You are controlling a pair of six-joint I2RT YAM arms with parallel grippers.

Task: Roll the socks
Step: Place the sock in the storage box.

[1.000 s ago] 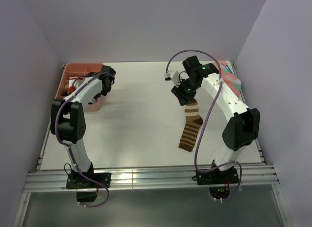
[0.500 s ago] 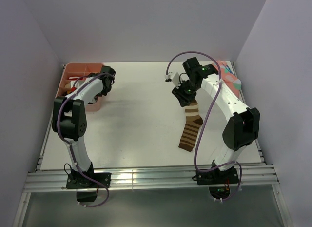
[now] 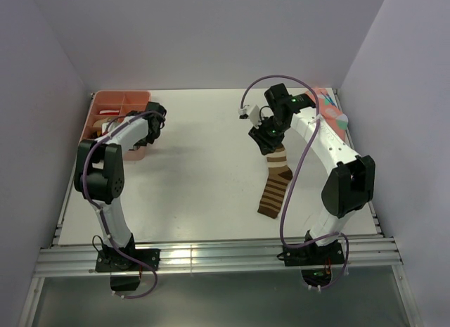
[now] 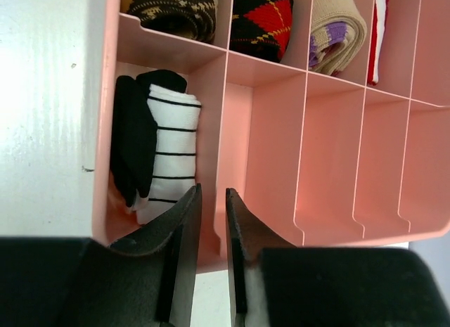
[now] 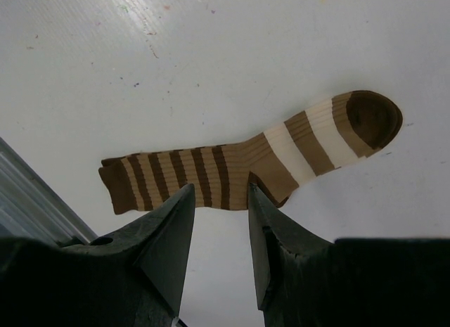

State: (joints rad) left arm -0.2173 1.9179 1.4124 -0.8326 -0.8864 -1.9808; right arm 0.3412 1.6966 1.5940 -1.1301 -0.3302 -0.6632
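Two socks of the task, well apart. At the far left corner of the table (image 3: 204,165) stands a pink divided tray (image 3: 105,102). White sock (image 4: 172,151) with thin black stripes lies bundled in an end compartment of the tray, in the row nearest the left claw (image 4: 212,193), black parts turned to its outer side. Four other rolled socks lie in the row behind it. Left claw hangs at the tray's near wall, jaws drawn close with a slim gap between them, one finger on each side of the divider beside the sock's compartment. Cannot tell whether they pinch that divider; the sock itself is not held.

Right of the table's middle, the brown striped sock (image 3: 275,183) lies flat and unrolled, one end toward the near edge. Right claw (image 5: 221,188) hovers above the sock's far end, jaws clearly apart, holding nothing, clear of the fabric. At the far right corner lies a pink dotted cloth (image 3: 332,110), partly behind the right arm.
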